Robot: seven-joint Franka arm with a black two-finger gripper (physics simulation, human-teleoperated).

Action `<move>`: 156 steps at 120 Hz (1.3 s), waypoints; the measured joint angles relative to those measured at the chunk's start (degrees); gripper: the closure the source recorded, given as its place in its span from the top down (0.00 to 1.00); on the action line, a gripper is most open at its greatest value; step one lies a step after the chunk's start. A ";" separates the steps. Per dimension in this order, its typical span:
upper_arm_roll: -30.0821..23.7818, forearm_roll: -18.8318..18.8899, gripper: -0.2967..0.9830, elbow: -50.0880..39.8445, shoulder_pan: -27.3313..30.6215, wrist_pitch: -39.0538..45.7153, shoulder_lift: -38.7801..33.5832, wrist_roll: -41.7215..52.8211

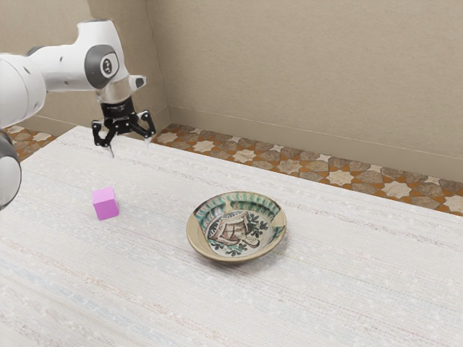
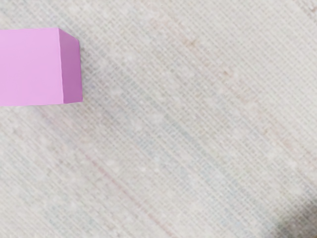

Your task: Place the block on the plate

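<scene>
High over the table, my gripper [image 1: 130, 150] is open, its two fingers wide apart and nothing between them. The pink block [image 1: 105, 204] rests on the table below the gripper, towards the exterior view's left. In the wrist view the block [image 2: 32, 67] is partly cut off by the picture's edge. A patterned plate [image 1: 237, 231], deep like a bowl, stands on the table to the exterior view's right of the block, apart from it, with a painted inside and nothing on it.
The white, cloth-textured table [image 1: 347, 282] lies under both things. Beyond its far edge are a patterned tile floor [image 1: 289, 165] and a beige wall [image 1: 311, 72]. A dark blurred patch shows at a corner of the wrist view.
</scene>
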 joint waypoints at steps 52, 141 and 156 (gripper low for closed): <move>6.72 -5.81 0.77 -9.27 -0.34 4.81 -0.09 -5.35; 7.46 -2.78 0.77 -1.05 3.74 8.73 12.11 0.99; 6.95 -2.89 0.77 -0.73 3.91 9.37 13.10 2.32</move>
